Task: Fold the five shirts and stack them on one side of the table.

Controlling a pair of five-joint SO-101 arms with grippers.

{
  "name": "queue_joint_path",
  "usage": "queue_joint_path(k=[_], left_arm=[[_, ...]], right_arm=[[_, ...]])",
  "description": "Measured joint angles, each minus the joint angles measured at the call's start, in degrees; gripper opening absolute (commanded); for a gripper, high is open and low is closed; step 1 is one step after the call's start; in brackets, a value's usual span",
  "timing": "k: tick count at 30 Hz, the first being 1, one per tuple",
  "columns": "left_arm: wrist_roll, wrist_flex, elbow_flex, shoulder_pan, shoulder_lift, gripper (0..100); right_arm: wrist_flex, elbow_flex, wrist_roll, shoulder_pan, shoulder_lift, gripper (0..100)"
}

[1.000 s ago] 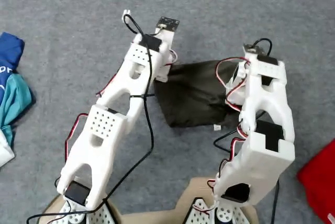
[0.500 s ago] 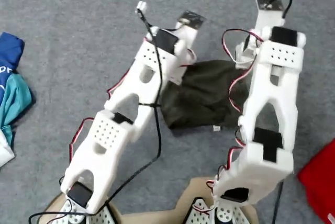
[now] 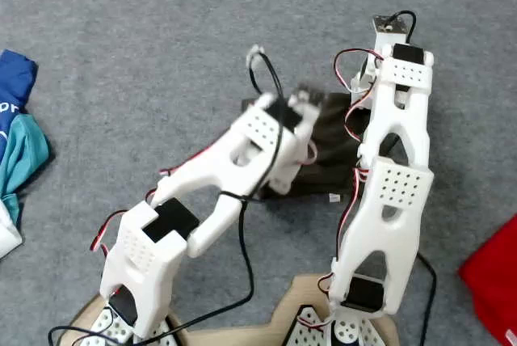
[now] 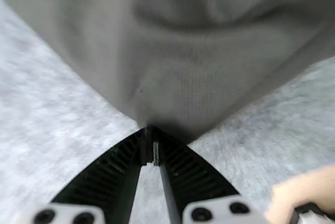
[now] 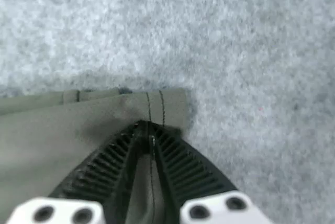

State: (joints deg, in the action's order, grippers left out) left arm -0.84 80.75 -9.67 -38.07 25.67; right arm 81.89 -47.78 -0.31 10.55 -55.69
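Olive shirt [image 3: 331, 170] bunched at centre right of the grey bench [image 3: 121, 63], my left tool [image 4: 152, 149] pinched tight on a fold of it, my right tool [image 5: 151, 141] clamped on its stitched corner, blue shirt [image 3: 16, 132] at left edge, red shirt [image 3: 493, 277] at lower right.

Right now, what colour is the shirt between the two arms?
The shirt is plain dark olive green, clearest in the right wrist view.

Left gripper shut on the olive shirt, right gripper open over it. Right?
No: the right gripper is shut on the olive shirt too, pinching its hemmed corner, per the right wrist view. The left gripper is shut on it as stated.
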Motion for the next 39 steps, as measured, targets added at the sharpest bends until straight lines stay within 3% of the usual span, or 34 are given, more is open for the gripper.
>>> queue_joint_path(k=[4,8,15,23,30,34,39], left_arm=[[-0.18,-10.20,11.34,-0.70,-1.23,2],[0.53,-12.66,14.68,-0.44,-3.08,2],[0.88,-13.01,15.30,-0.18,-3.25,2],[0.97,-4.40,5.98,2.55,-4.22,2],[0.97,-5.27,-5.63,10.73,-8.18,2],[0.88,-12.57,-7.03,15.91,-3.52,2],[0.88,-19.25,-8.26,17.14,6.42,2]], right_arm=[[5.45,-11.43,0.00,-0.09,-5.80,0.6],[8.70,-22.68,-0.09,0.00,-10.73,0.6],[12.75,-37.63,-0.09,0.00,-15.65,0.8],[19.43,-44.13,2.99,-1.49,-15.38,0.5],[19.52,-29.19,3.34,0.70,-0.18,0.5],[19.52,-7.38,3.34,1.49,15.38,0.5],[15.74,24.97,2.20,1.49,35.16,0.5]])
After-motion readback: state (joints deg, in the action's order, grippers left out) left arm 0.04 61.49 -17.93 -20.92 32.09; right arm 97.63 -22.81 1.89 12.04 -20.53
